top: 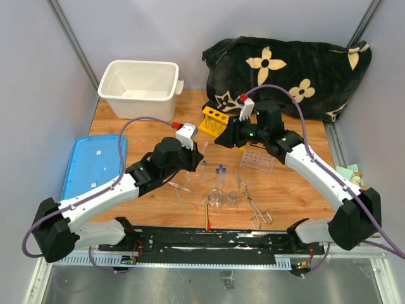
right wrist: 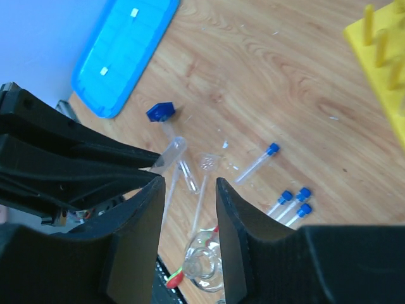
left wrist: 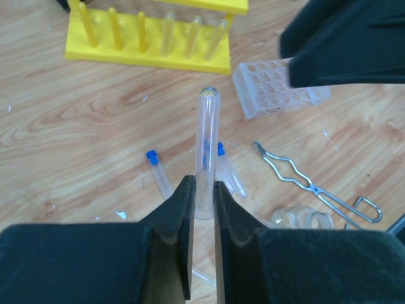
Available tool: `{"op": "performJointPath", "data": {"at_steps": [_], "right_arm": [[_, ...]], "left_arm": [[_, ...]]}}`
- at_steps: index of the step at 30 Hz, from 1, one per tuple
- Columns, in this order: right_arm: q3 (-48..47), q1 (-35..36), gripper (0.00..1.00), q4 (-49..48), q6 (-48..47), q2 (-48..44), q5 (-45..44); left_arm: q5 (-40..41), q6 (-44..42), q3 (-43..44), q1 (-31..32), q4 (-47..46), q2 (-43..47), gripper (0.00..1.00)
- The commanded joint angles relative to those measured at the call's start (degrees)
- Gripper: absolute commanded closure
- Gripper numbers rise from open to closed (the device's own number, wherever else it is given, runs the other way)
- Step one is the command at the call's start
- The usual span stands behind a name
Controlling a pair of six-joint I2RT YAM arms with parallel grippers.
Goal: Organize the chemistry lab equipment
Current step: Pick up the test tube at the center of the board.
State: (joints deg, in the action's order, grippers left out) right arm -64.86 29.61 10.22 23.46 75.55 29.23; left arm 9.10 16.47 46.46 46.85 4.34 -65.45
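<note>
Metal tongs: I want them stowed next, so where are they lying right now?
In the top view the metal tongs lie near the front edge, right of centre, just right of the small glass beakers and in front of the clear plastic rack.

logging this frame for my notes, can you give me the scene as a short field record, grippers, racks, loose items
left gripper: shut on a clear test tube, rounded end toward the yellow rack
right gripper: open, holding nothing
clear plastic rack: on the table beside the yellow rack
loose on table: blue-capped tubes, metal tongs, glass beakers, red-tipped stick
white tub: far left, lid off
blue lid: flat at the table's left edge
</note>
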Motion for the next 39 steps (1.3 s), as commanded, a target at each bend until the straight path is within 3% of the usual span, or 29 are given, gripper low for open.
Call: {"op": "performJointPath", "data": {"at_steps": [1, 19, 39], "right_arm": [[-0.61, 0.62, 0.6, -4.21, 3.99, 1.1, 7.52], [0.43, 0.87, 0.59, -7.06, 5.49, 3.05, 10.19], [1.15, 1.61, 0.71, -8.4, 6.26, 4.25, 12.32]], "left_arm": [[-0.15, -1.79, -1.39, 2.16, -2.66, 2.04, 1.0], [1.35, -2.01, -0.47, 5.07, -3.57, 4.81, 1.0], [3.72, -2.93, 1.0, 6.38, -4.57, 6.15, 1.0]]}}
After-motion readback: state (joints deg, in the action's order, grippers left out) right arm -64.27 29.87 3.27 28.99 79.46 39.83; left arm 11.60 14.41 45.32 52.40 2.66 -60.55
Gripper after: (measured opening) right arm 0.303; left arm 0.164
